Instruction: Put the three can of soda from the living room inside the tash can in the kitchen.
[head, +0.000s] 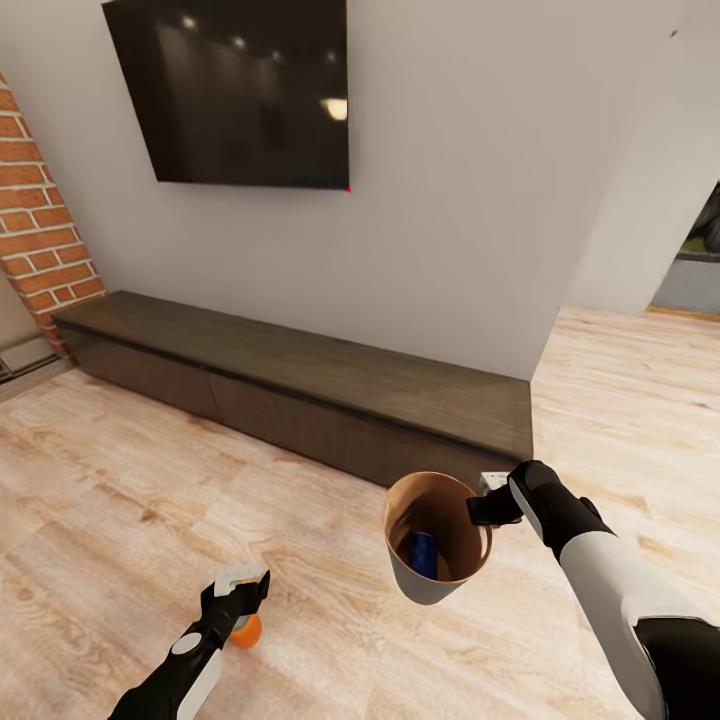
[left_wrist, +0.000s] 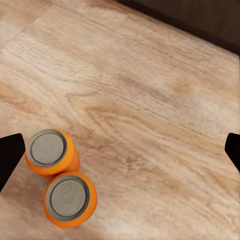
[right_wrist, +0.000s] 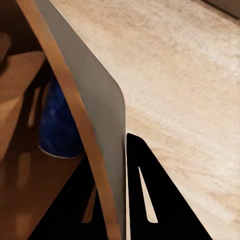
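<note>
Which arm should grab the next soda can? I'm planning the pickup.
Left, probably. The left gripper hangs open above two orange cans standing on the floor, while the right gripper is clamped on the trash can rim.

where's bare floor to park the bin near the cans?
Bare floor runs between the bench and the left claw. Crowded beside that claw: two orange cans stand touching. Right claw grips the bin by its rim.

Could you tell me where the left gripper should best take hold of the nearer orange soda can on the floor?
Grip the can across its round side wall, descending from above: it stands upright. Straddle it away from the second can, which looks to touch it.
</note>
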